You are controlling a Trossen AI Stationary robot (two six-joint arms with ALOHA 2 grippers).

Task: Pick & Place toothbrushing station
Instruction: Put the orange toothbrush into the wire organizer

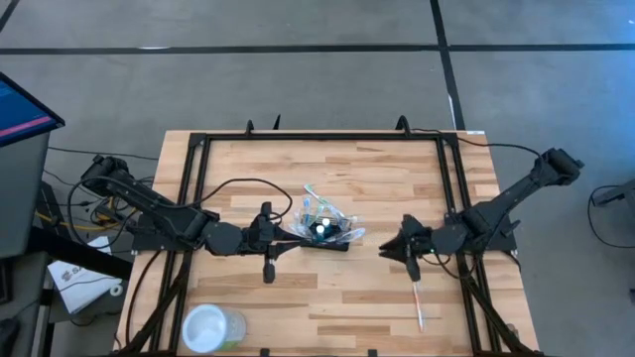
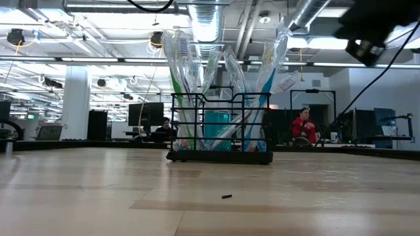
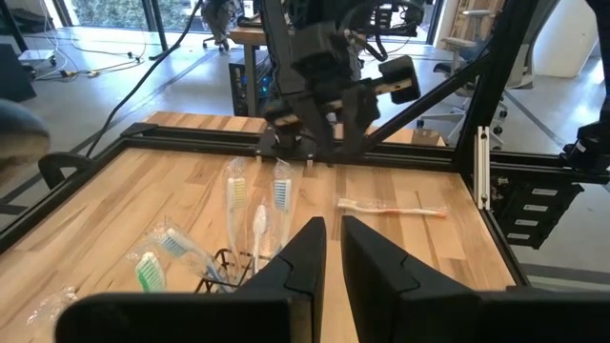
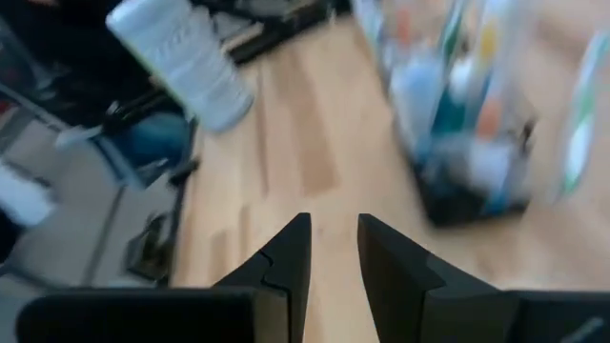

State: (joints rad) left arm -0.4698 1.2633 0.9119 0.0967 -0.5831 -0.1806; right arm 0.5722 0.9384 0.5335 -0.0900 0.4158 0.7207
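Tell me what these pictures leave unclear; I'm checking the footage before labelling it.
- Caddy, high view: its wire walls are too small to see under the wrapped toothbrushes.
- Caddy and cup, right wrist view: smeared by motion blur.
- Loose toothbrush, high view: too small to read its wrapper.
- Left pincer, left wrist view: hides the caddy's near side.
- People, low view: too distant.

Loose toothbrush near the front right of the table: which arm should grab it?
Right. The right tool is near the toothbrush, well above the table, fingers apart; the left tool sits beside the caddy, farther off.
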